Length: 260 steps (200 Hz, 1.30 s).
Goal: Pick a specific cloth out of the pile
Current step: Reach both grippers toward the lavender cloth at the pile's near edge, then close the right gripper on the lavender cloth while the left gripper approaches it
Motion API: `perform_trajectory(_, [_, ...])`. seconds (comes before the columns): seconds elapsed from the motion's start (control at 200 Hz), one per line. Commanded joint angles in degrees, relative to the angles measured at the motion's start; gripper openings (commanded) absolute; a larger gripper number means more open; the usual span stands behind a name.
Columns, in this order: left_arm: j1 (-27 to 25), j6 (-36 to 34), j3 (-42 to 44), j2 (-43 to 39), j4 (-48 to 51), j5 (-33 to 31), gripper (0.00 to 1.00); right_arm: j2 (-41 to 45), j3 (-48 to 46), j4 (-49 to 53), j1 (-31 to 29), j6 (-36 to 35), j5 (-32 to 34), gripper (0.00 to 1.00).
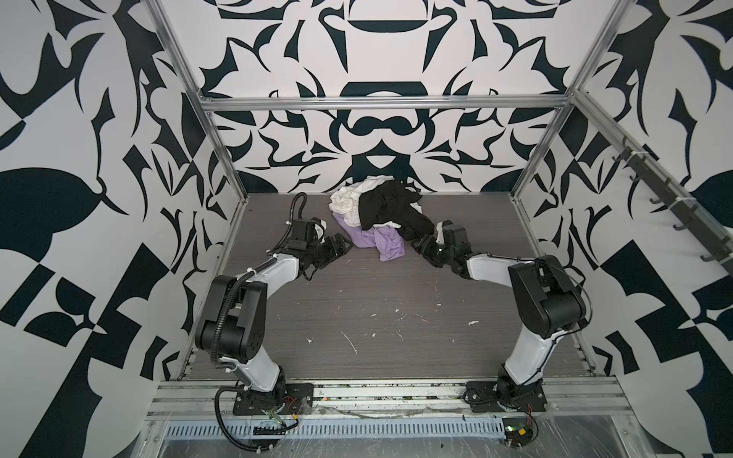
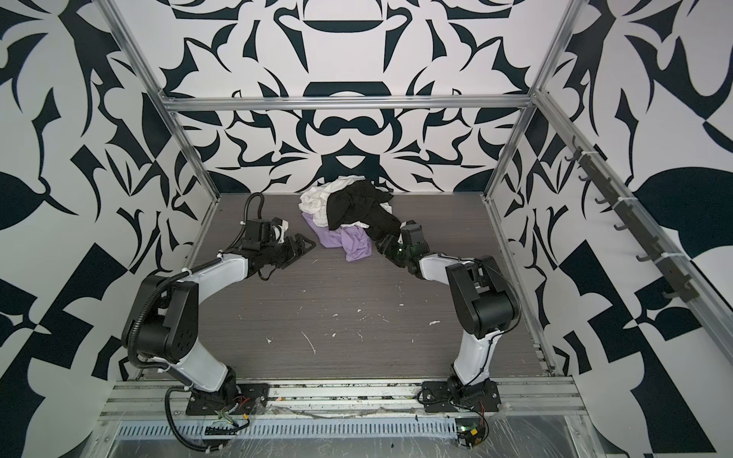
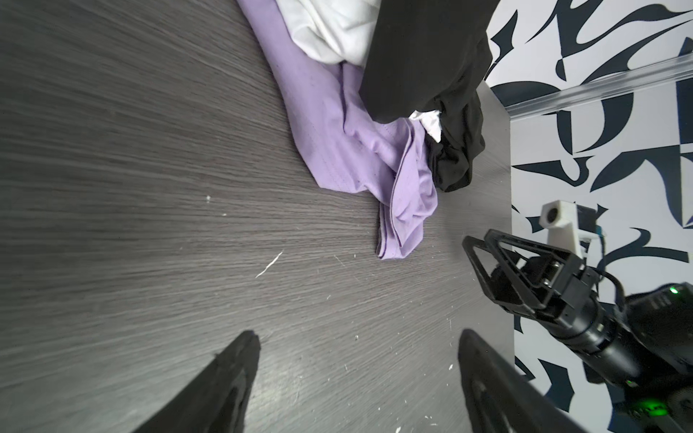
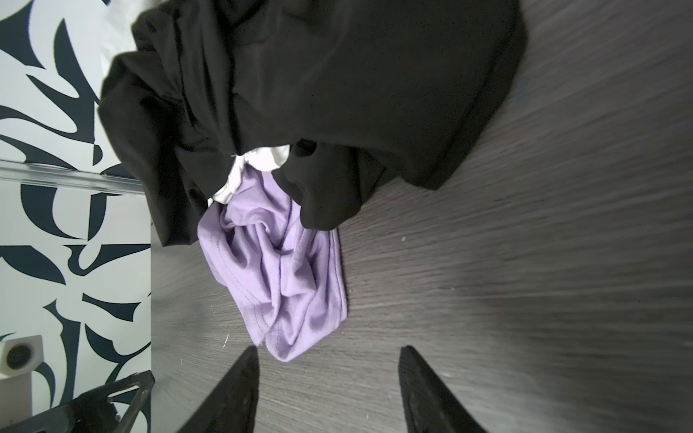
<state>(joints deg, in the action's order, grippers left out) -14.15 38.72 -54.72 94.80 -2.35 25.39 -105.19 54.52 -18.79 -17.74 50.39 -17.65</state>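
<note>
Surveying the grey counter, I find the pile at its far edge. The black garment lies on top. The lavender cloth sits beneath it, its near end spilling onto bare counter. The white garment shows behind. Left gripper: jaws released, short of the cloth. Right gripper: jaws released, empty, just beside the cloth's tip.

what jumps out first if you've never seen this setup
The bold black-and-white patterned walls around the table. Next, the pile at its far middle: black garment on top, white garment beside it, lavender cloth spilling out nearest. The left gripper and right gripper flank that cloth, open, holding nothing.
</note>
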Motion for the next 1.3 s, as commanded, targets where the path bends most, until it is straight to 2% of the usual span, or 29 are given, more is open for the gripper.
perform_trajectory(0.0, [-0.5,0.7,-1.5,1.6,-2.1,2.6,0.91,-1.6,3.4,-2.6,-0.9,0.7,-1.1,0.59])
perform_trajectory(0.09, [-0.8,0.8,-1.2,2.4,-3.3,2.8,1.00,-3.8,5.1,-2.8,-1.7,-0.1,-2.1,0.59])
perform_trajectory(0.27, [-1.0,2.3,-1.1,5.0,-6.1,5.0,0.99,-7.5,7.8,-3.0,-2.4,-0.5,-3.4,0.58])
perform_trajectory(0.395, [-1.1,2.8,-0.7,6.0,-7.2,3.9,0.99,-9.3,9.2,-3.2,-2.8,-1.8,-3.4,0.56])
perform_trajectory(0.765, [-1.8,3.6,-1.5,8.4,-7.9,4.9,0.99,-13.1,11.7,-6.0,-3.0,-1.0,-3.5,0.37])
perform_trajectory(0.935, [-2.0,3.6,-1.2,8.4,-7.9,4.7,0.99,-14.1,12.8,-6.6,-3.4,-0.5,-2.7,0.33])
perform_trajectory(1.295, [-2.1,3.6,-0.6,8.2,-8.0,4.4,0.99,-14.7,14.5,-7.6,-4.6,-0.4,-0.5,0.16])
